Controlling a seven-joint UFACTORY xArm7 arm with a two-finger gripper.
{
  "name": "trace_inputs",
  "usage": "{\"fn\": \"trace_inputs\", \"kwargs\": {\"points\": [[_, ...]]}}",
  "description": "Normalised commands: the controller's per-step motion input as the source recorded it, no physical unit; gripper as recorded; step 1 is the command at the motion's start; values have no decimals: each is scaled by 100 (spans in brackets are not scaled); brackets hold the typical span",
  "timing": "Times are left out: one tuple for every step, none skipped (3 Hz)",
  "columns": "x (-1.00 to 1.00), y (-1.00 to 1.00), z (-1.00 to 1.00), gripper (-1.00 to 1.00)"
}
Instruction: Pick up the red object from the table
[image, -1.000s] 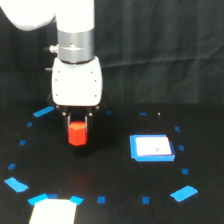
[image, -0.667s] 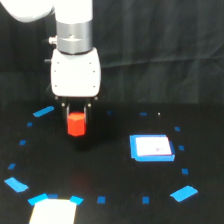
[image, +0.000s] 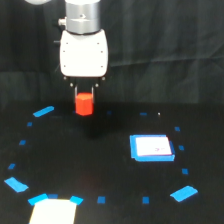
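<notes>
The red object (image: 84, 104), a small red-orange block, hangs in the air above the black table (image: 100, 165) in the exterior view. My gripper (image: 84, 98) is shut on its upper part, with the dark fingers on either side of it. The block's lower half shows below the white gripper body. It is clear of the table surface, towards the exterior view's left.
A white square with a blue border (image: 152, 148) lies on the table at the exterior view's right. Blue tape marks (image: 43, 112) form a ring on the surface. A pale sheet (image: 53, 212) sits at the bottom left edge. Black cloth hangs behind.
The gripper has risen with the red object held in it. The block has gone from resting on the table to hanging well above it.
</notes>
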Motion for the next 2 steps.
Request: {"fn": "trace_inputs", "kwargs": {"points": [[83, -14, 100, -100], [33, -39, -33, -100]]}}
